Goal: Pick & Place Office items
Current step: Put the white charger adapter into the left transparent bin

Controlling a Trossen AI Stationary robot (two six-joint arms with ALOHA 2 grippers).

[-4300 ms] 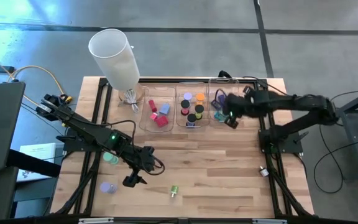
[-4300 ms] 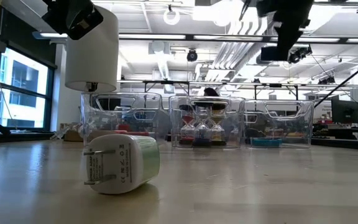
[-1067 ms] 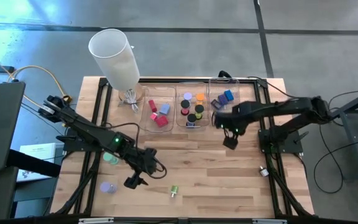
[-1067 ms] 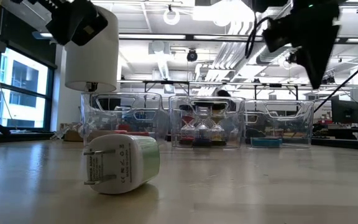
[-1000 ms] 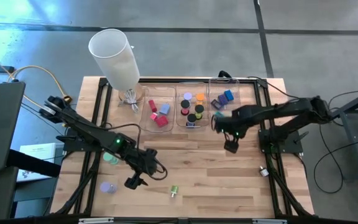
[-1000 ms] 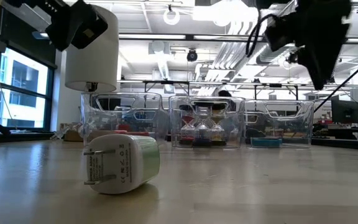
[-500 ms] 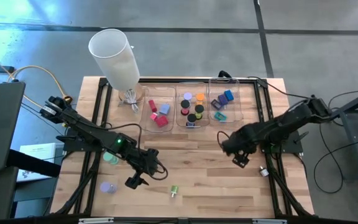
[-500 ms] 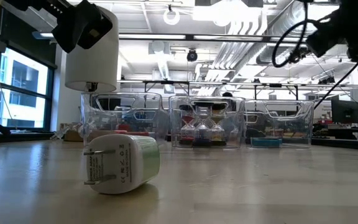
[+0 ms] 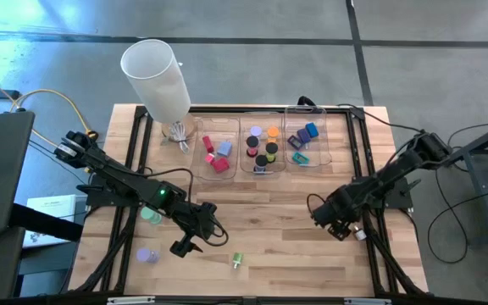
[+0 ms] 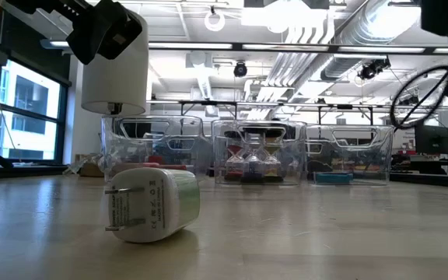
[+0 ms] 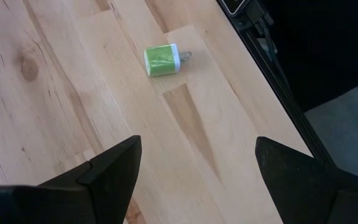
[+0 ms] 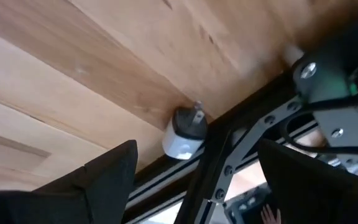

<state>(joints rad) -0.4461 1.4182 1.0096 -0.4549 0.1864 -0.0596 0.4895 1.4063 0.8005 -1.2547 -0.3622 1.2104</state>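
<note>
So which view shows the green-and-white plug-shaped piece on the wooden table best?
The low view: the green-and-white plug-shaped piece fills the foreground, prongs visible. The left wrist view shows it smaller, the high view tiny. The right wrist view misses it.

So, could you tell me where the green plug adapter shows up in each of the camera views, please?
High view: green plug adapter lies on the wooden table near its front edge, just right of the left gripper.
Low view: close to the camera, left of centre, prongs pointing left.
Left wrist view: ahead of the open fingers, near the table's edge.
Right wrist view: not in it.
Shared landmark: the table's edge beside it.
</note>
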